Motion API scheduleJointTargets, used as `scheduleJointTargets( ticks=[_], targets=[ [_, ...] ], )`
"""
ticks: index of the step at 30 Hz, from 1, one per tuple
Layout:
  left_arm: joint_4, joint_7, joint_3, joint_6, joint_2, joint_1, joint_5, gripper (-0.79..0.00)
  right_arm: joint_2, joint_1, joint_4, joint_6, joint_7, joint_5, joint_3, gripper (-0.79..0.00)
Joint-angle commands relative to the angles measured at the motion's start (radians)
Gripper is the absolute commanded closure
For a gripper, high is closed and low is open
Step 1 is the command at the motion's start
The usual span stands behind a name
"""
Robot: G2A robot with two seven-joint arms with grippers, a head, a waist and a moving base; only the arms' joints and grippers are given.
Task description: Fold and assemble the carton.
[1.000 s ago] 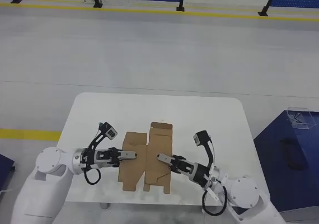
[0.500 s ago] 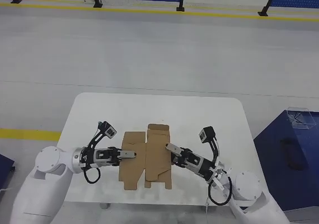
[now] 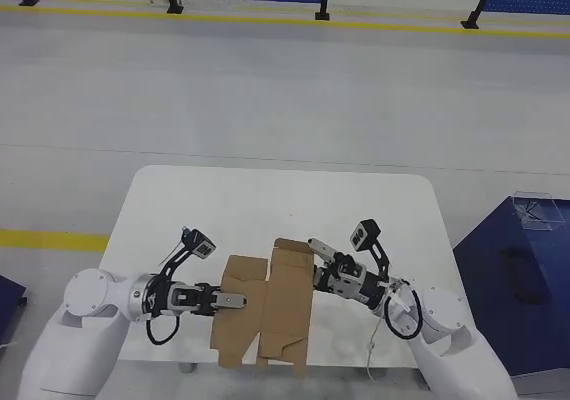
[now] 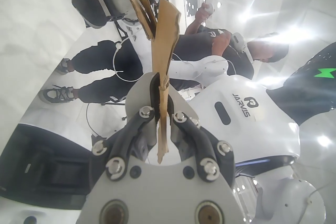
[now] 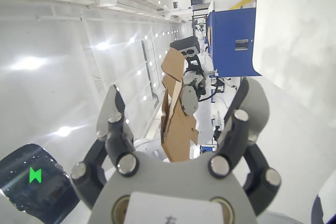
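The carton (image 3: 265, 310) is a flat brown cardboard blank, held up over the near part of the white table (image 3: 175, 200) and reaching past its front edge. My left gripper (image 3: 229, 297) is shut on the carton's left edge; in the left wrist view the cardboard (image 4: 164, 51) stands edge-on, pinched in that gripper (image 4: 159, 104). My right gripper (image 3: 314, 268) is at the carton's right edge, open. In the right wrist view the carton (image 5: 177, 128) sits edge-on between the spread fingers (image 5: 111, 107) of the right gripper (image 5: 181, 101), without touching them.
A blue cabinet (image 3: 535, 290) stands to the right of the table with a small clear box (image 3: 537, 210) on top. Another blue cabinet (image 5: 231, 41) is beyond the table's left side. The far half of the table is bare.
The carton has shifted toward the table's front edge with the left gripper. The right gripper has moved from the carton's near right part up to its right edge, farther back.
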Motion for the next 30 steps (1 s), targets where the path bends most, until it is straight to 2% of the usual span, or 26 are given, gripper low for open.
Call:
scheduleJointTargets(
  ticks=[1, 7, 8, 9, 15, 17, 19, 25, 26, 27, 30],
  targets=[
    [-0.004, 0.003, 0.001, -0.003, 0.002, 0.003, 0.006, 0.0, 0.0, -0.002, -0.006, -0.005, -0.009, -0.009, -0.002, 0.0],
    [-0.013, 0.017, 0.009, -0.007, 0.006, 0.007, 0.019, 0.0, 0.001, -0.004, -0.023, 0.006, -0.005, -0.032, -0.008, 0.0],
    [-0.014, 0.024, 0.01, -0.006, 0.007, 0.008, 0.022, -0.262, 0.001, -0.005, -0.026, 0.008, -0.005, -0.034, -0.009, 0.0],
    [-0.013, 0.027, 0.013, -0.004, 0.007, 0.008, 0.023, -0.785, 0.001, -0.004, -0.029, 0.01, -0.001, -0.044, -0.01, 0.0],
    [0.013, 0.048, 0.006, 0.009, 0.012, -0.003, 0.009, -0.785, 0.002, -0.007, -0.038, 0.008, -0.013, -0.054, -0.007, 0.0],
    [0.041, 0.062, -0.004, 0.024, 0.015, -0.012, 0.017, -0.785, 0.003, -0.011, -0.051, -0.012, -0.041, -0.077, 0.009, 0.0],
    [0.07, 0.064, -0.005, 0.078, 0.018, -0.025, 0.03, -0.785, 0.005, -0.021, -0.069, -0.042, -0.074, -0.114, 0.031, 0.0],
    [0.07, 0.064, -0.005, 0.078, 0.018, -0.025, 0.03, -0.785, 0.014, -0.073, -0.137, -0.125, -0.132, -0.2, 0.102, 0.0],
    [0.08, 0.099, -0.014, 0.08, 0.018, -0.021, 0.025, -0.785, 0.015, -0.083, -0.148, -0.131, -0.14, -0.209, 0.11, 0.0],
    [0.09, 0.143, -0.031, 0.079, 0.019, -0.017, 0.016, -0.785, 0.015, -0.091, -0.157, -0.133, -0.144, -0.213, 0.116, 0.0],
    [0.06, 0.21, -0.074, -0.017, 0.024, -0.002, 0.037, -0.785, 0.016, -0.104, -0.174, -0.13, -0.145, -0.208, 0.127, 0.0]
  ],
)
